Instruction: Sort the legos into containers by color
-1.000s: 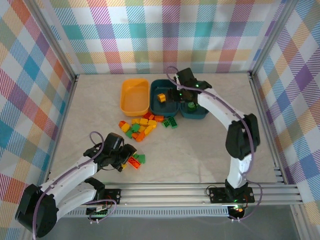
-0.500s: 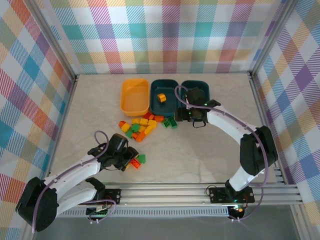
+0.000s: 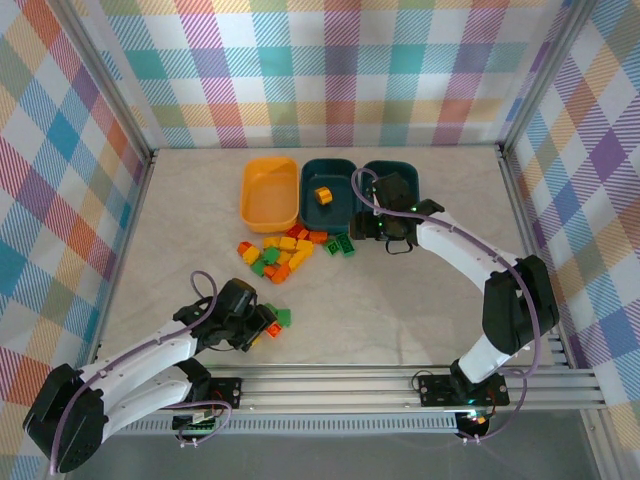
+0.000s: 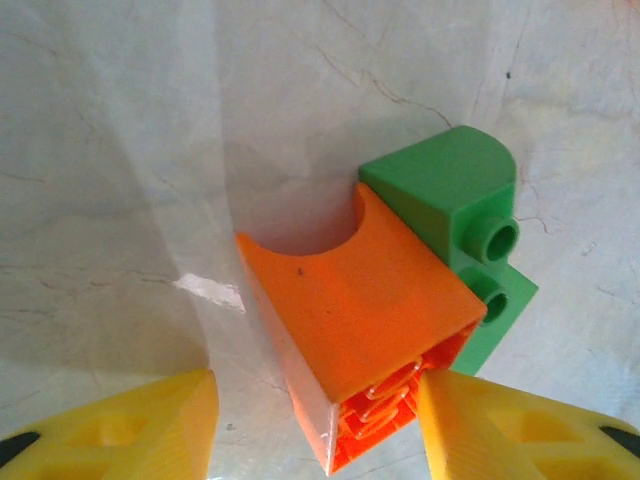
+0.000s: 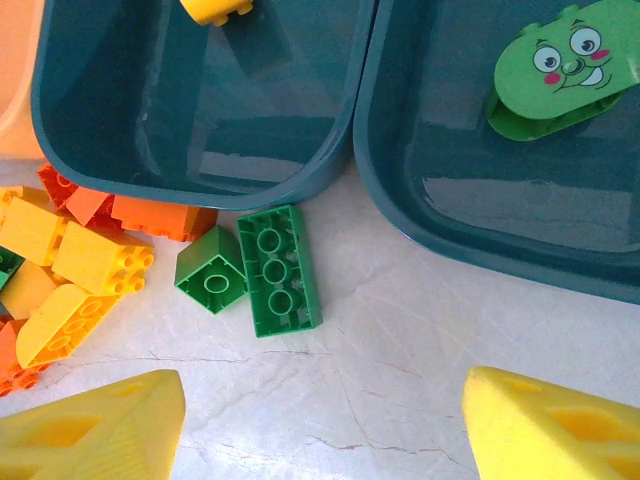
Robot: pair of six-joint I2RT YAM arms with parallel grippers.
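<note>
**Top view.** Three tubs stand side by side toward the far edge of the tabletop (image 3: 180, 230): the orange-yellow tub (image 3: 270, 192), the middle teal tub (image 3: 328, 172) and the end teal tub (image 3: 390, 166). A yellow brick (image 3: 322, 195) lies in the middle teal tub. The pile of bricks (image 3: 280, 255), red-orange, yellow and green, lies just on the near side of the tubs. The left gripper (image 3: 264, 329) is low over the tabletop close to the near edge and well apart from the pile. It sits at an orange brick (image 3: 272, 327) and a green brick (image 3: 283, 317). The right gripper (image 3: 385, 232) hangs over the near rim of the end teal tub and covers much of it.

**Left wrist view.** The orange brick, with an arched cut-out, touches the green brick and lies between the yellow fingers (image 4: 120, 430). Their spread is moderate. One finger meets the brick's end, and bare tabletop shows between the brick and the other finger.

**Right wrist view.** A green smiling-face piece (image 5: 565, 65), covered by the arm from above, lies in the end teal tub. Two green bricks (image 5: 260, 270) lie side by side on the tabletop, just outside the near rim of the middle teal tub. The right gripper's fingers stand wide apart with nothing between them.
</note>
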